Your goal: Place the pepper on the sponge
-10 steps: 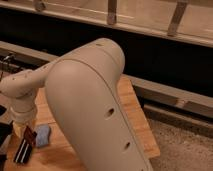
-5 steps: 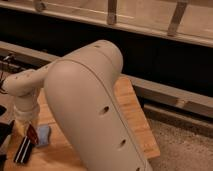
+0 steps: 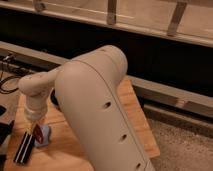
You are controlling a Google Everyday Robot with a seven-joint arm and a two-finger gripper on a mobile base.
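Observation:
My arm fills the middle of the camera view, and its wrist reaches down at the left. My gripper (image 3: pixel 35 128) hangs well above the wooden table (image 3: pixel 132 117). It is shut on the pepper (image 3: pixel 36 134), a small dark red piece at its tip. The sponge (image 3: pixel 44 136), a blue-grey pad, lies on the table directly right of the pepper and partly beneath it. The pepper overlaps the sponge's left edge in the view; I cannot tell whether they touch.
A flat black-and-white striped object (image 3: pixel 24 148) lies left of the sponge near the table's front. Dark cables (image 3: pixel 9 80) trail at the far left. A dark wall with a railing (image 3: pixel 112 12) runs behind the table. Gravelly floor (image 3: pixel 185 145) lies to the right.
The gripper and the pepper have shifted slightly right, closer over the sponge. The sponge and the striped object have stayed put.

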